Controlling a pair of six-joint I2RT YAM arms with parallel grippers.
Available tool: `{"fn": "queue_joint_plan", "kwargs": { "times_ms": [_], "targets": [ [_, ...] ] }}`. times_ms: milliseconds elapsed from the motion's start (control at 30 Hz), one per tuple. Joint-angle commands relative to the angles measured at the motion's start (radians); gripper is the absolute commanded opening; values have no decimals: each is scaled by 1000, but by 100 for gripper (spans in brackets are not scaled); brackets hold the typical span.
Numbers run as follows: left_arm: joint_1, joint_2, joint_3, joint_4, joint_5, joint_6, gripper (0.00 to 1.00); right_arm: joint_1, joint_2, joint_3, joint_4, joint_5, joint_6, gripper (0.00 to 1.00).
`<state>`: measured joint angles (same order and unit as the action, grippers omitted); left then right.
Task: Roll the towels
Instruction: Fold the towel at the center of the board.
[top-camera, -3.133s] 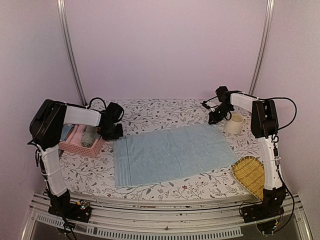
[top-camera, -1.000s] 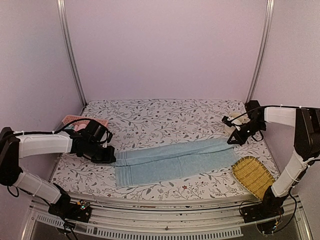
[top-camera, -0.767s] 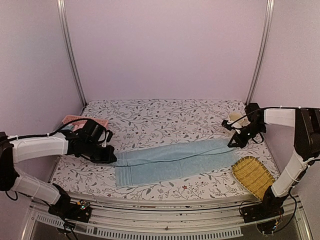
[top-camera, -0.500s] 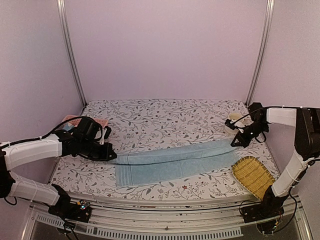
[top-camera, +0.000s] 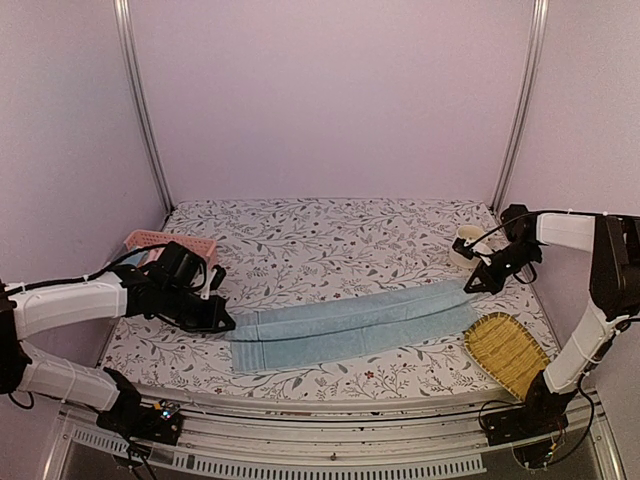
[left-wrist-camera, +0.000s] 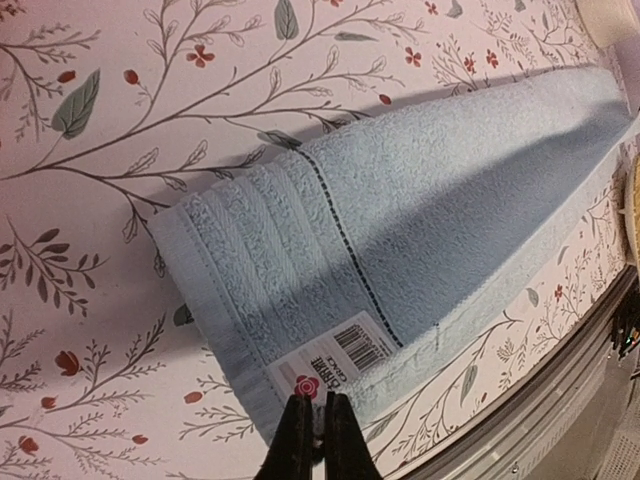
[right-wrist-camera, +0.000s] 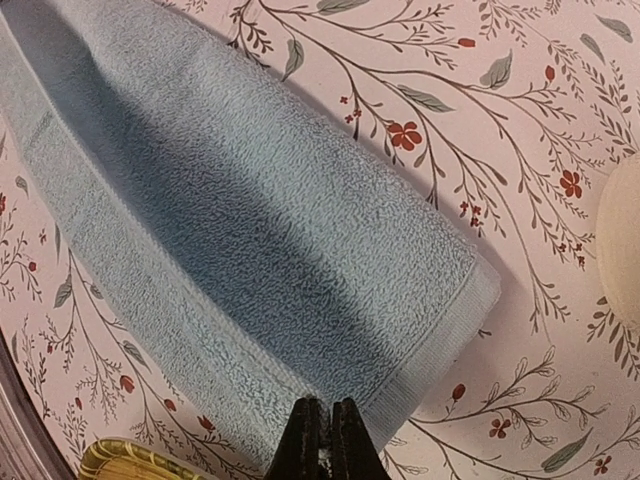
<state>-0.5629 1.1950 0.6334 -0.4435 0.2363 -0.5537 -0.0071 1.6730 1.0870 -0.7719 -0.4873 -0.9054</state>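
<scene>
A light blue towel (top-camera: 350, 325), folded lengthwise into a long band, is laid across the near half of the flowered tabletop (top-camera: 330, 235), running from left to right. Its left end is pinched by the closed left jaws, its right end by the closed right jaws, and the upper layer is drawn taut between them.

A pink basket (top-camera: 165, 240) is set at the far left, partly hidden behind the left arm (top-camera: 70, 300). A cream mug (top-camera: 468, 243) is placed just beyond the right jaws, and a woven tray (top-camera: 505, 350) lies near the towel's right end, at the near right.

From the left wrist a printed label (left-wrist-camera: 340, 360) is seen on the towel (left-wrist-camera: 420, 220) just ahead of the jaws; this is not made out from above. From the right wrist the towel's hemmed end (right-wrist-camera: 440, 330) is shown, with the mug (right-wrist-camera: 622, 240) and the tray (right-wrist-camera: 120, 460) cut off at the edges.
</scene>
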Motion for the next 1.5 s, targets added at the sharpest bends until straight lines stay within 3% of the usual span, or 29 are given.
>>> {"fn": "queue_joint_plan", "kwargs": {
  "times_ms": [0, 767, 867, 967, 1200, 1467],
  "targets": [
    [-11, 6, -10, -36, 13, -12, 0, -4, 7, -23, -25, -12, -54, 2],
    [-64, 25, -58, -55, 22, -77, 0, -5, 23, -130, 51, 63, -128, 2],
    [-69, 36, -53, -69, 13, -86, 13, -4, 18, -133, 41, 51, -138, 5],
    [-72, 40, -39, -88, 38, -74, 28, -5, -5, -127, 32, 37, -146, 22],
    [-70, -10, 98, -155, -33, -5, 33, -5, -41, 38, -133, -57, -165, 36],
    [-71, 62, 307, -154, -213, 59, 33, 4, -82, 385, -204, -136, 13, 39]
  ]
}}
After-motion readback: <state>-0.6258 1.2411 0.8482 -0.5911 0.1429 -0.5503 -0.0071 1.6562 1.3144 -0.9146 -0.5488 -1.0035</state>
